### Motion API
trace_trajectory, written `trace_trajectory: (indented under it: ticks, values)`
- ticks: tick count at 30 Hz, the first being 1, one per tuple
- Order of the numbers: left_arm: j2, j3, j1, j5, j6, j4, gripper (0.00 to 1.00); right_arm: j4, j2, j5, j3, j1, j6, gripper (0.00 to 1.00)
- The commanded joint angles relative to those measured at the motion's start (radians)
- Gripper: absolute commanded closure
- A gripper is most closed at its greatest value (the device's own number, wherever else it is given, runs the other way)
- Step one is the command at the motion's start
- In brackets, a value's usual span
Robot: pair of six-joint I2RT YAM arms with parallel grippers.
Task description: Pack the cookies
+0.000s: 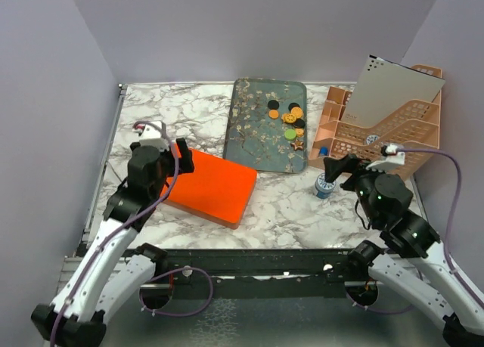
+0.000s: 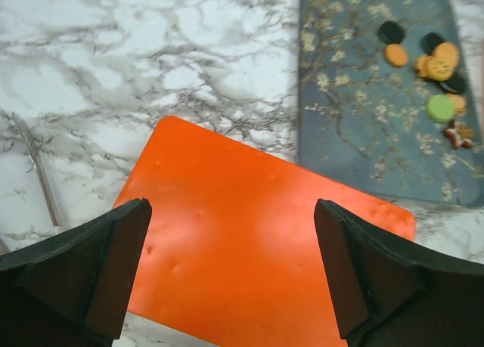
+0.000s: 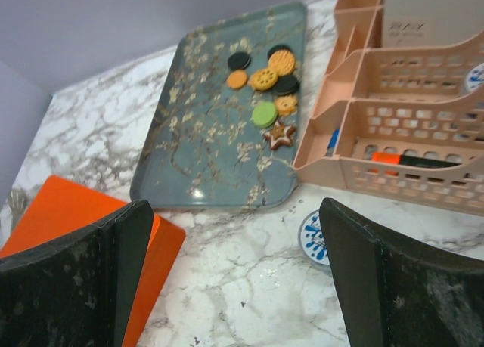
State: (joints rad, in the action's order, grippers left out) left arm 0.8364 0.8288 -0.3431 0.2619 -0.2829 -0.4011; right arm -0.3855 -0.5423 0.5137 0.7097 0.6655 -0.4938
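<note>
The cookies [image 1: 290,120] lie in a small cluster on the far right part of a blue-grey flowered tray [image 1: 253,139]: orange and black discs, one green, one brown star. The left wrist view shows the cookies [image 2: 437,67] at top right, and the right wrist view shows the cookies [image 3: 268,82] on the tray [image 3: 204,143]. My left gripper [image 2: 233,211] hangs open over a flat orange box [image 2: 249,271], with nothing between its fingers. My right gripper [image 3: 236,211] is open too, over bare marble beside a small blue-and-white tin [image 3: 314,237].
The orange box [image 1: 208,184] lies at front left, touching the tray's near corner. A peach mesh desk organizer [image 1: 378,128] holding a grey board stands at the right. The tin [image 1: 324,184] sits just in front of it. Grey walls enclose the table.
</note>
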Motion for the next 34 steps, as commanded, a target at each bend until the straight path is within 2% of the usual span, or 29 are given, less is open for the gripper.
trace_trajectory:
  ticks: [1,7,14,22,34]
  values:
    - [-0.282,-0.09,-0.064,0.041,0.043,0.056,0.01,-0.16,0.117,0.141,0.03,-0.001,0.065,0.0]
    - [-0.58,-0.117,-0.066,0.119,0.105,0.029,0.01,-0.183,0.228,0.174,0.038,-0.001,0.076,0.0]
    - [-0.814,-0.192,-0.066,0.222,0.072,0.083,0.01,-0.217,0.275,0.186,0.04,-0.001,0.053,0.0]
    - [-0.828,-0.25,-0.066,0.187,0.038,0.115,0.01,-0.213,0.289,0.209,0.009,-0.001,0.031,0.0]
    - [-0.83,-0.26,-0.072,0.231,0.038,0.122,0.01,-0.217,0.3,0.246,0.003,-0.001,0.018,0.0]
